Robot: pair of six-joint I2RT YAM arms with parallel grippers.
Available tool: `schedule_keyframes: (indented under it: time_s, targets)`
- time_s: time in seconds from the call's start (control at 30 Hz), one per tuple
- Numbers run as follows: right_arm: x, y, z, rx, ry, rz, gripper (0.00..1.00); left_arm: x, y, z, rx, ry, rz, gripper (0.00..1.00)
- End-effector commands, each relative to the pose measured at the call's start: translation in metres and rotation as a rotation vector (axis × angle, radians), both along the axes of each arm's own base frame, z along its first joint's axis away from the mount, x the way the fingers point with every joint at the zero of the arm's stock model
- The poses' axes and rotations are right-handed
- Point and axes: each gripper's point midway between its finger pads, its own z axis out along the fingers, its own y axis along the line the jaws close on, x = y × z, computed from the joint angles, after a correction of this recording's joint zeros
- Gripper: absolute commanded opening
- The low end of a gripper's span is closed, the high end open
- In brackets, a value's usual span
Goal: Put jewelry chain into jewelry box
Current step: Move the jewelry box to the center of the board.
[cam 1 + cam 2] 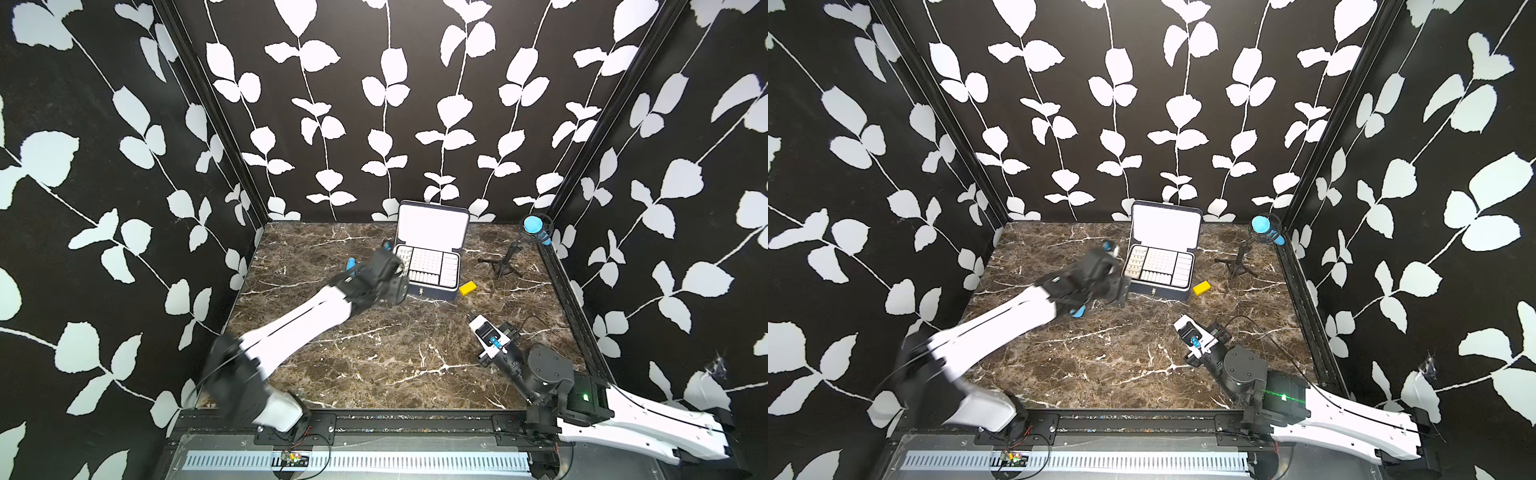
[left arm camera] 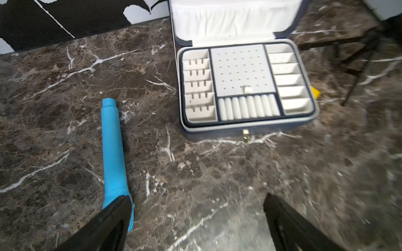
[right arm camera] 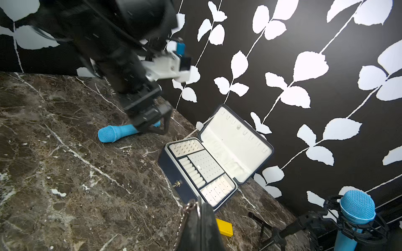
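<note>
In both top views the open box [image 1: 432, 289] sits centre, the right gripper [image 1: 473, 320] lower right. Left wrist: left gripper [image 2: 198, 196] spread, empty. Right wrist: the chain [image 3: 185, 214] dangles bottom centre from clenched right jaws; probably light, limp, slippery, so grip mid-length. No readable writing.

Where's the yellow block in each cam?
In a top view: yellow block, by jewelry box front corner, tripod side.
In a top view: same spot.
Left wrist: sliver behind the box.
Right wrist: block beside the right pincer.
Shared landmark: box clasp.
</note>
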Motion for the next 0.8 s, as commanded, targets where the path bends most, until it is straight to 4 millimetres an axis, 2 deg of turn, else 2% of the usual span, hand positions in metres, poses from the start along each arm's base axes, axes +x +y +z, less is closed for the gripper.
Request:
schedule_keyframes:
  time_s: [0.0,0.1,0.2,0.33,0.5,0.77]
  targets:
    - [0.003,-0.007,0.011,0.047,0.008,-0.032,0.0,0.027,0.004,0.003,0.025,0.009,0.082,0.98]
    - [0.002,-0.005,0.009,0.052,0.013,-0.025,0.0,0.048,-0.015,-0.029,0.002,0.108,0.073,0.96]
    - [0.002,-0.005,0.006,0.051,0.017,-0.023,0.0,0.064,-0.015,-0.054,-0.028,0.167,0.099,0.84]
    - [0.001,-0.006,0.005,0.053,0.014,-0.018,0.0,0.068,-0.011,-0.075,-0.068,0.205,0.118,0.73]
    - [0.002,-0.003,0.003,0.043,0.008,-0.008,0.0,0.074,-0.002,-0.087,-0.109,0.229,0.142,0.65]
    - [0.003,0.0,0.002,0.044,0.013,-0.005,0.0,0.074,-0.01,-0.104,-0.115,0.272,0.109,0.56]
